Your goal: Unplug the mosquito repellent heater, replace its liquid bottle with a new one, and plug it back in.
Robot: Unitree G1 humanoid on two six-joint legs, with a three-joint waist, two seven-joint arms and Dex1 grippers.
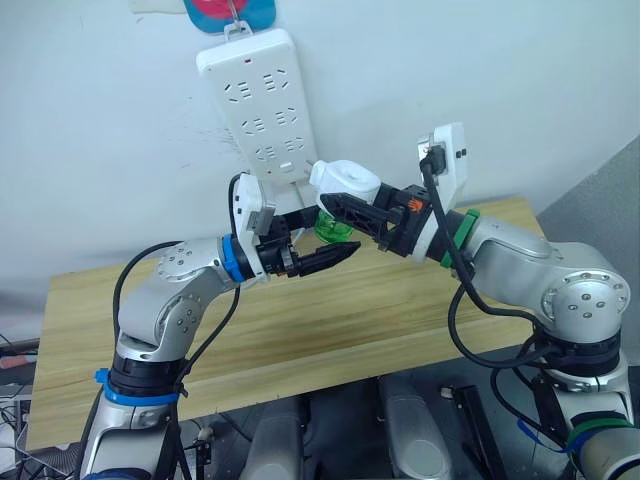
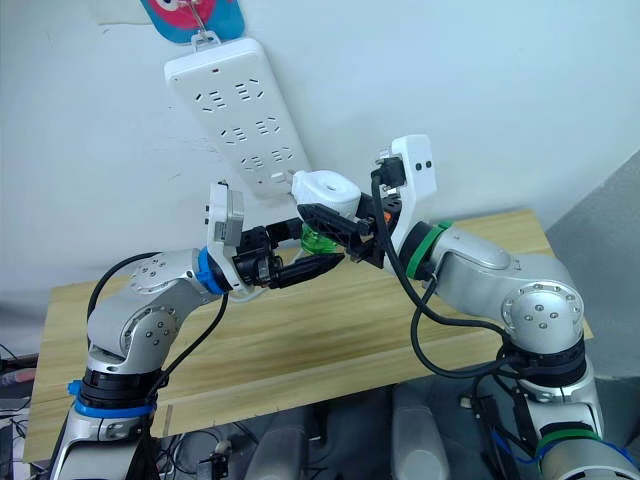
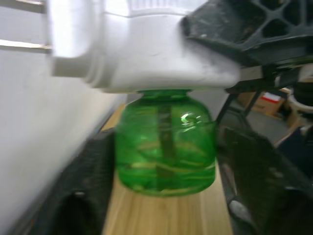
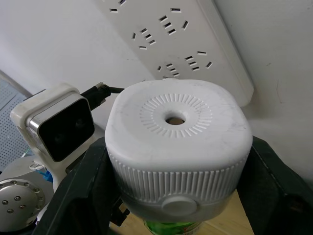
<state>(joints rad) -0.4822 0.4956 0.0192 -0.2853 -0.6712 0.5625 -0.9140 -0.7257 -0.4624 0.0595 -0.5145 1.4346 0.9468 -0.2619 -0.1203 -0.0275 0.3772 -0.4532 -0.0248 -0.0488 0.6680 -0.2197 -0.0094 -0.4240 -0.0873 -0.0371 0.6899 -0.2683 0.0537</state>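
Up above the far edge of the wooden bench point(image 1: 330, 320), the right gripper point(image 1: 345, 208) holds the mosquito repellent heater point(image 1: 344, 181) in the air, just below the lower end of the white power strip point(image 1: 255, 100) that hangs on the wall point(image 1: 520, 80). Its two black fingers point(image 4: 85, 188) are clamped against opposite sides of the heater's ribbed white body, and the round vent hole point(image 4: 174, 120) faces the right wrist camera. The heater is unplugged: its two metal prongs point(image 3: 22, 25) stick out free toward the wall, touching no socket.

Screwed into the underside of the heater is the green liquid bottle point(image 3: 165, 142), translucent, with a dark wick running down its middle. It hangs clear of the bench top.

From the robot's left, the left gripper point(image 1: 340, 256) reaches in at the level of the bottle. Its fingers point(image 3: 254, 181) are spread, one on each side of the green glass, with a gap showing between each finger and the bottle in the left wrist view, so it grips nothing. In the head views the fingertips lie just beside and slightly below the bottle.

A black cable point(image 1: 455, 290) loops down from the right wrist camera housing point(image 1: 448, 160).
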